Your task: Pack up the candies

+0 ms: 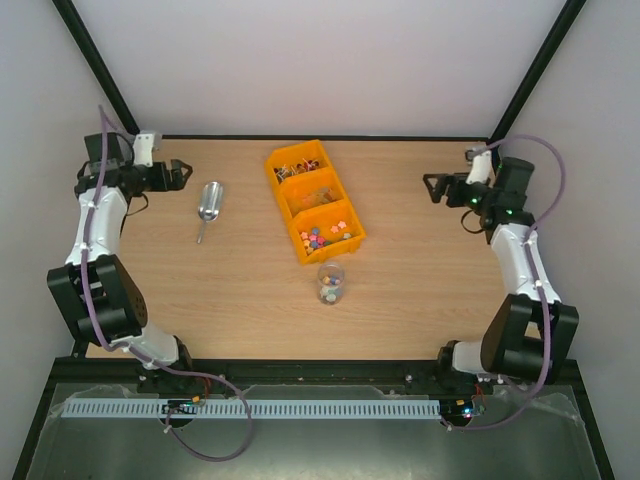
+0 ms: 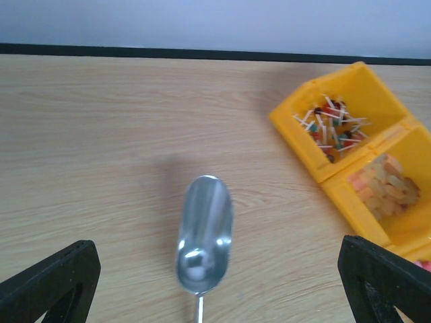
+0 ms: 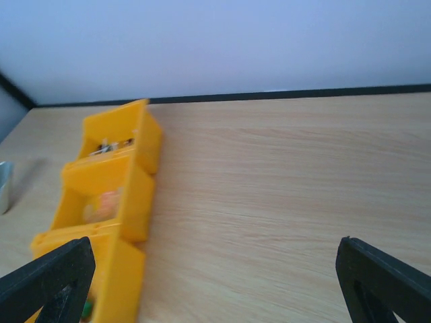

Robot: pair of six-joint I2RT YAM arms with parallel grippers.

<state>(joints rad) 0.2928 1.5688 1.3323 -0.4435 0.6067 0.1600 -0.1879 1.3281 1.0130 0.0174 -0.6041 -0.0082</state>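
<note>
The candies (image 1: pixel 322 236) lie in the near compartment of a yellow three-part bin (image 1: pixel 296 200); pale orange ones (image 2: pixel 385 183) fill the middle part and small ones (image 2: pixel 330 128) on white sticks the far part. A clear jar (image 1: pixel 331 283) in front of the bin holds a few candies. A silver scoop (image 1: pixel 209 203) lies left of the bin, empty, and shows in the left wrist view (image 2: pixel 204 235). My left gripper (image 1: pixel 182 174) is open and empty, left of the scoop. My right gripper (image 1: pixel 432 187) is open and empty, right of the bin.
The wooden table (image 1: pixel 420 290) has a black rim along its far edge and grey walls on three sides. The bin also shows at the left of the right wrist view (image 3: pixel 111 202). Both arm bases sit at the near edge.
</note>
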